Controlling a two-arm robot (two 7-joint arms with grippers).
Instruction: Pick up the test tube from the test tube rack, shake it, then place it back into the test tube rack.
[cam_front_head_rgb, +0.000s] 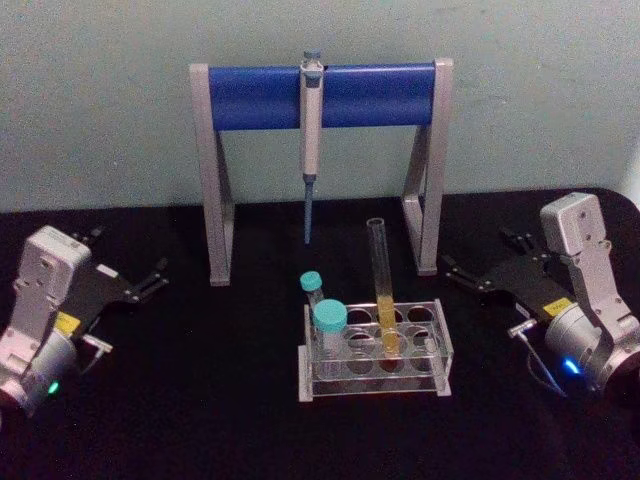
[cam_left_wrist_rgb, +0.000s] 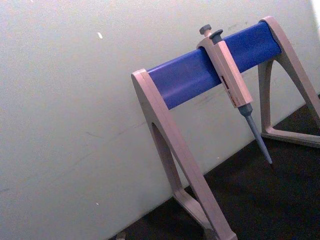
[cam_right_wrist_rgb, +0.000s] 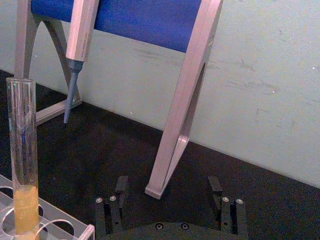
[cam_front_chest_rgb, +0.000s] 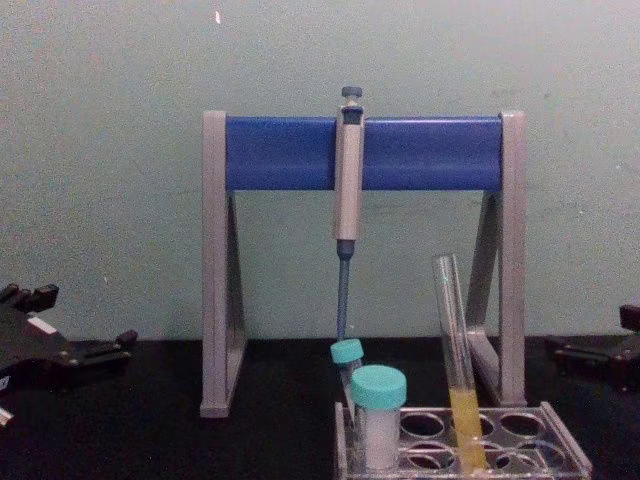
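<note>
The test tube (cam_front_head_rgb: 381, 280) is long, clear and uncapped, with yellow-orange liquid low down. It stands slightly tilted in the clear plastic test tube rack (cam_front_head_rgb: 443, 330) at the table's middle. The chest view shows the test tube (cam_front_chest_rgb: 453, 340) in the rack (cam_front_chest_rgb: 566, 452) from the side. My right gripper (cam_front_head_rgb: 477, 252) is held open above the table to the right of the rack, apart from it. In the right wrist view my right gripper (cam_right_wrist_rgb: 168, 187) holds nothing, with the test tube (cam_right_wrist_rgb: 22, 150) and the rack (cam_right_wrist_rgb: 55, 220) off to one side. My left gripper (cam_front_head_rgb: 128, 255) rests open at the far left.
A grey-and-blue pipette stand (cam_front_head_rgb: 320, 95) spans the back of the table, with a pipette (cam_front_head_rgb: 311, 150) hanging from its bar. Two teal-capped tubes (cam_front_head_rgb: 329, 325) stand in the rack's left holes. A pale wall closes off the back. Black tabletop lies around the rack.
</note>
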